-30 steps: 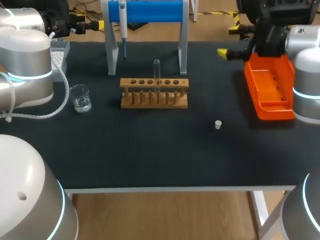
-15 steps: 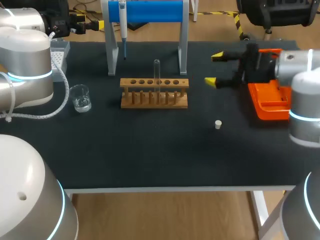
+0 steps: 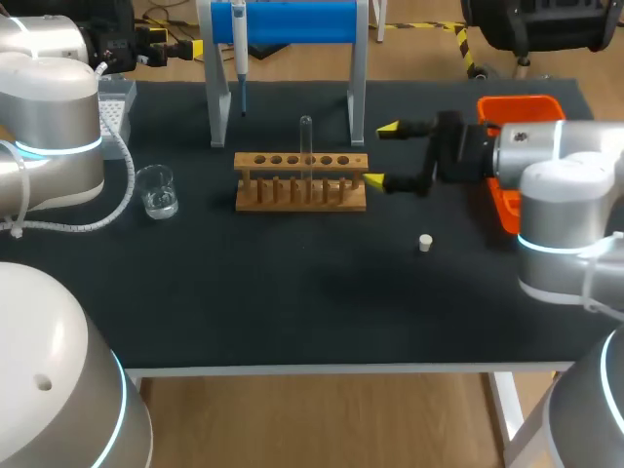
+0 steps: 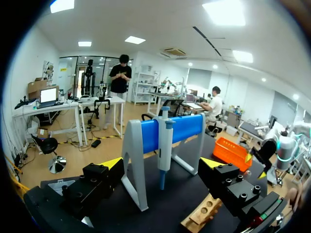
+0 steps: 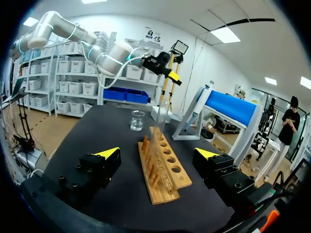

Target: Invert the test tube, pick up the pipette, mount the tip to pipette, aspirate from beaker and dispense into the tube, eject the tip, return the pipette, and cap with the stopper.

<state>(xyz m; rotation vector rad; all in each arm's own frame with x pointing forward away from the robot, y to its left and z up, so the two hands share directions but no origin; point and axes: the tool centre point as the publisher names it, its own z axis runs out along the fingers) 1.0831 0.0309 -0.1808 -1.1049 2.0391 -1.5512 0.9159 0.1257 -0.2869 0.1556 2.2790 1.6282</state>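
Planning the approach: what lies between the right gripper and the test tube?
The near end of the wooden rack, with empty holes. The right wrist view shows it ahead of the open right gripper, the test tube upright farther along it.

The right arm (image 3: 546,185) extends in from the right with the right hand (image 3: 380,154) level and its 2 yellow-tipped fingers (image 3: 387,128) spread wide on nothing, while the left arm (image 3: 49,107) is folded at the far left corner, the left hand (image 4: 162,162) also spread, apparently empty.
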